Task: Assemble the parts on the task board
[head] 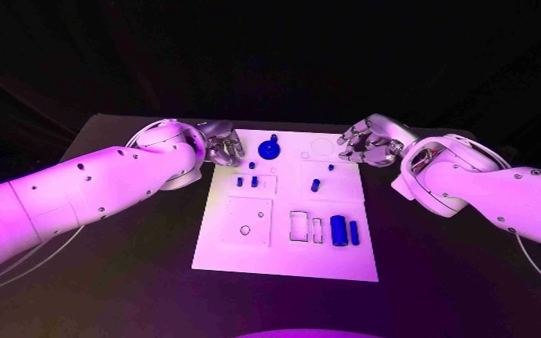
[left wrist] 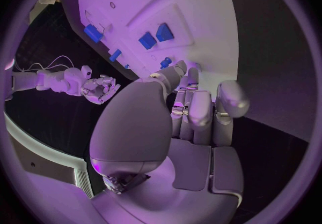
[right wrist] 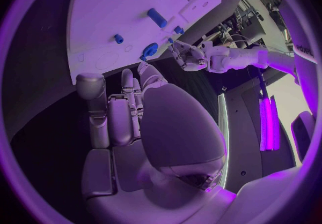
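At the board's far edge: you see both hands flanking it.
Task board (head: 226, 253): mid-table.
Left hand (head: 223, 145): fingers apart, holding nothing.
Right hand (head: 369, 142): likewise.
Parts (head: 338, 230): on board.

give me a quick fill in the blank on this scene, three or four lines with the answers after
1. The task board is a plate of ____ colour.
2. The round blue part lies at the board's far edge, nearer the ____ hand.
3. The right hand holds ____.
4. The two long blue parts lie side by side near the board's ____ edge.

Missing words: white; left; nothing; right
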`<state>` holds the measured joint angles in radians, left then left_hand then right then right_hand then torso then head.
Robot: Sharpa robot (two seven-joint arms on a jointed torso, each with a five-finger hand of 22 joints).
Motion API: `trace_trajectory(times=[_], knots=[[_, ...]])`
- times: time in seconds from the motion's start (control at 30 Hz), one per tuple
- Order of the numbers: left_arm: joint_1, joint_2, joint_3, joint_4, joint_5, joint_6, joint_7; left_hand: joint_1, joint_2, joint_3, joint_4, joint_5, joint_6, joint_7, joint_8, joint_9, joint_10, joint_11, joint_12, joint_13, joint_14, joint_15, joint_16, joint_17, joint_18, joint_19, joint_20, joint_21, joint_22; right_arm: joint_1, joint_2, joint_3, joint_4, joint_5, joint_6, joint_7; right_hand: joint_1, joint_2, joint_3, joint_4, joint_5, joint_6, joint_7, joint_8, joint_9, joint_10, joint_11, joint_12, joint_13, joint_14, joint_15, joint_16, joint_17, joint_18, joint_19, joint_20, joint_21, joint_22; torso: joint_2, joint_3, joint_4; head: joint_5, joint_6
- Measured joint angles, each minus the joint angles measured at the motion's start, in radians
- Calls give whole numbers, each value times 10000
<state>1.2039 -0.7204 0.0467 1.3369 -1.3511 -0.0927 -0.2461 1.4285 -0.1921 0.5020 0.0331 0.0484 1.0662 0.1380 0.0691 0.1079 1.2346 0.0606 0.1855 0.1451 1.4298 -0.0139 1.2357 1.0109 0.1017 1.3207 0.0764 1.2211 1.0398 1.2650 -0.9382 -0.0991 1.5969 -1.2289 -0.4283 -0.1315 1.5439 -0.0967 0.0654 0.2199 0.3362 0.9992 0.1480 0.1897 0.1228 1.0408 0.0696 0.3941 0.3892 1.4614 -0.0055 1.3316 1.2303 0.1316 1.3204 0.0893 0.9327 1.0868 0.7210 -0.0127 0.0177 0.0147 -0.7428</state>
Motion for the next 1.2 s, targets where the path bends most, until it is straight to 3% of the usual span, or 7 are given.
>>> trace_trajectory(times=[0.1, 0.2, 0.27, 0.33, 0.67, 1.13, 1.2], knots=[[8, -336, 2, 186, 982, -651, 428, -43, -43, 0, 0, 0, 180, 63, 75, 0, -54, 54, -63, 12, -450, 29, -743, -1024, 309, -605, 24, -817, -1077, 0, 113, 0, -108, -1047, 249, -124, 78, -78, 169, 9, 0, 117, -60, -96, -55, 189, -17, -520, -462, 0, 0, 274, 337, -5, 206, -44, 564, 471, -1, -3, -6, -195, 53], [9, -616, 2, 485, 2553, -1341, 1061, -81, -4, 0, 0, 0, 241, 68, 75, -17, -51, 58, -63, 68, -645, 35, -1146, -1546, 312, -949, 36, -1344, -1730, 0, 234, 0, -215, -2037, 504, -272, 79, -80, 276, 35, 0, 224, -81, -167, -84, 285, 7, -849, -768, 0, 0, 325, 447, -131, 289, -39, 845, 727, -1, -5, 0, -386, 99], [9, -739, 2, 676, 3738, -1723, 1517, -123, 38, -2, 2, 0, 284, 104, 80, -31, -18, 90, -63, 111, -913, 52, -1580, -2106, 538, -1275, 42, -1856, -2348, 0, 320, -8, -298, -2559, 648, -367, 131, -131, 323, 76, 0, 261, -48, -240, -114, 285, 7, -1040, -944, 0, 0, 413, 521, -161, 356, -5, 999, 866, -1, -14, 9, -468, 117], [9, -871, 2, 899, 5166, -2083, 2047, -150, 64, -86, 4, 0, 384, 103, 140, -31, -18, 89, -63, 138, -1173, 70, -2027, -2654, 543, -1601, 57, -2416, -3005, -1, 440, -18, -407, -3070, 798, -472, 125, -137, 373, 78, -36, 262, -49, -281, -132, 316, 38, -1187, -1084, -1, 0, 413, 560, -161, 356, -5, 1067, 949, -1, -23, 10, -539, 125], [-3, -1407, -10, 1726, 10244, -2620, 3828, -317, 104, -276, 54, 0, 385, 104, 140, -74, -18, 89, 3, 209, -1254, 87, -2239, -2937, 670, -1737, 92, -2881, -3499, -91, 909, -53, -795, -4283, 1268, -770, 118, -224, 579, 35, -36, 328, -44, -433, -191, 367, 89, -1505, -1429, 34, 35, 594, 766, -161, 461, 32, 1412, 1265, 30, -35, 13, -740, 91], [-7, -1683, -18, 2173, 12780, -2673, 4763, -364, 161, -448, -77, 0, 247, 238, 74, -162, -146, 200, 92, 277, -1452, 143, -2406, -3181, 694, -1932, 110, -3347, -3973, -343, 1307, -69, -1165, -4589, 1665, -759, 118, -224, 901, -2, -36, 554, 14, -471, -201, 596, 128, -1661, -1715, 34, 35, 704, 778, -161, 532, 34, 1700, 1570, 44, -48, 21, -745, 9], [-7, -1685, -18, 2205, 12964, -2693, 4863, -314, 211, -450, -75, 0, 197, 244, 74, -173, -217, 213, 93, 290, -1488, 179, -2406, -3215, 693, -1932, 110, -3388, -4024, -355, 1351, -69, -1187, -4590, 1688, -749, 118, -224, 955, -8, -36, 566, 3, -471, -201, 657, 119, -1713, -1757, 34, 35, 735, 778, -275, 557, 59, 1798, 1627, 43, -44, 21, -732, 6]])
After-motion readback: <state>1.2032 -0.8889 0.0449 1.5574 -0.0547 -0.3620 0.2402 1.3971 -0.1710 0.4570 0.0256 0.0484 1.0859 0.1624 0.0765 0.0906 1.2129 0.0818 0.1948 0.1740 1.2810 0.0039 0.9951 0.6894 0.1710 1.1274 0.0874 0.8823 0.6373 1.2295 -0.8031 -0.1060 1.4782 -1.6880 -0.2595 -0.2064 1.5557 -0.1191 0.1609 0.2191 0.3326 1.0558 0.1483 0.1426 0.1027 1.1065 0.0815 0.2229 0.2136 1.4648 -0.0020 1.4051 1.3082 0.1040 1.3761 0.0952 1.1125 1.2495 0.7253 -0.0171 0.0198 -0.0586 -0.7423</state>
